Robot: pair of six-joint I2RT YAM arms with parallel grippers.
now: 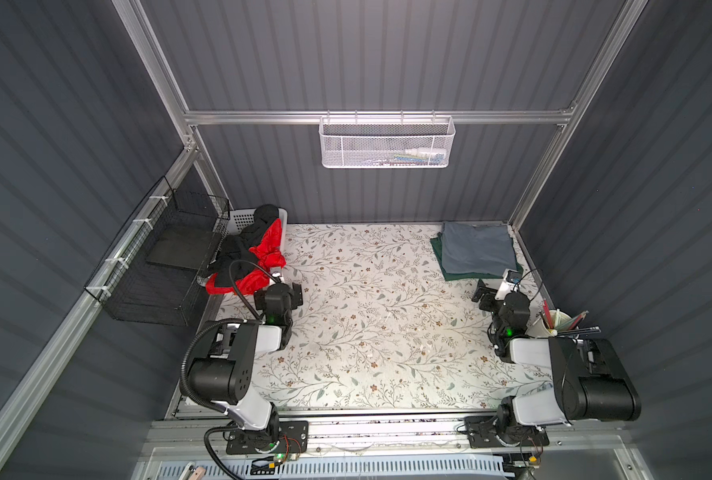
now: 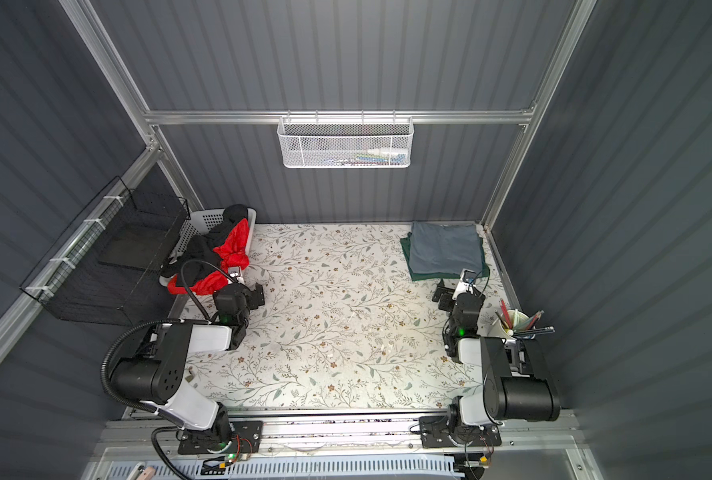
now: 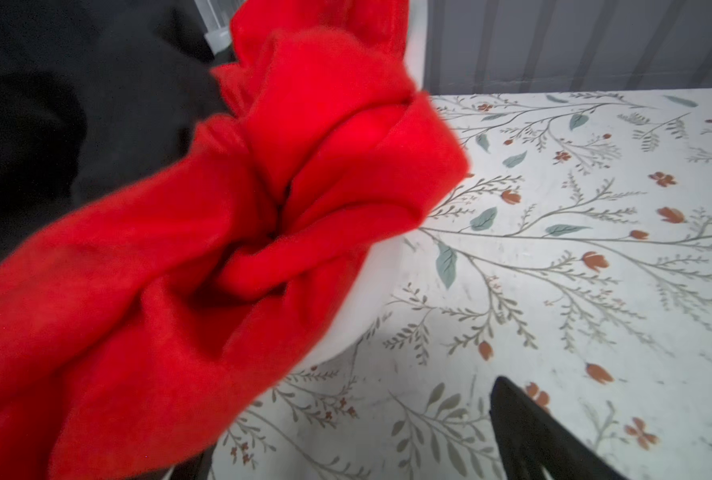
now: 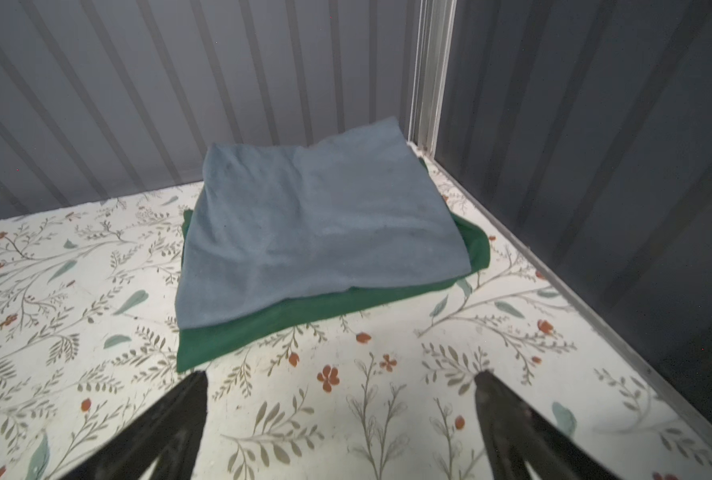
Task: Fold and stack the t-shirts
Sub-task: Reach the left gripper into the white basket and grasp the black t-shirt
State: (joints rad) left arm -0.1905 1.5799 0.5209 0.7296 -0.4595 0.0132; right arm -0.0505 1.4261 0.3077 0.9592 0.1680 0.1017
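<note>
**Obscured items.** In the left wrist view only one finger [image 3: 520,428] of the left gripper [image 1: 283,289] is seen. The other finger is covered by the red t-shirt [image 3: 304,174], so contact with the cloth cannot be determined. The black t-shirt [image 1: 237,249] is crumpled and partly buried under the red one, and its outline is hard to make out. Necklines and sleeves of the folded shirts are tucked out of sight.

**Jaws.** The left jaws are spread wide and nothing is seen pinched. The right gripper [image 4: 341,374] is likewise spread and empty, above the table [image 1: 366,316].

**Position and axis.**
- The red t-shirt is twisted into a rope just ahead of the left jaws, across the hidden finger's side. Its long axis is laid along the white basket [image 1: 239,217], and only the near end is draped over the rim.
- The slate blue-grey t-shirt [image 4: 316,232] is laid flat on the dark green t-shirt [image 4: 262,328], straight ahead of the right jaws.
- Both folded shirts are near square, and no clear long axis is noted.
- A green margin is exposed along the edge nearest the fingertips.
</note>
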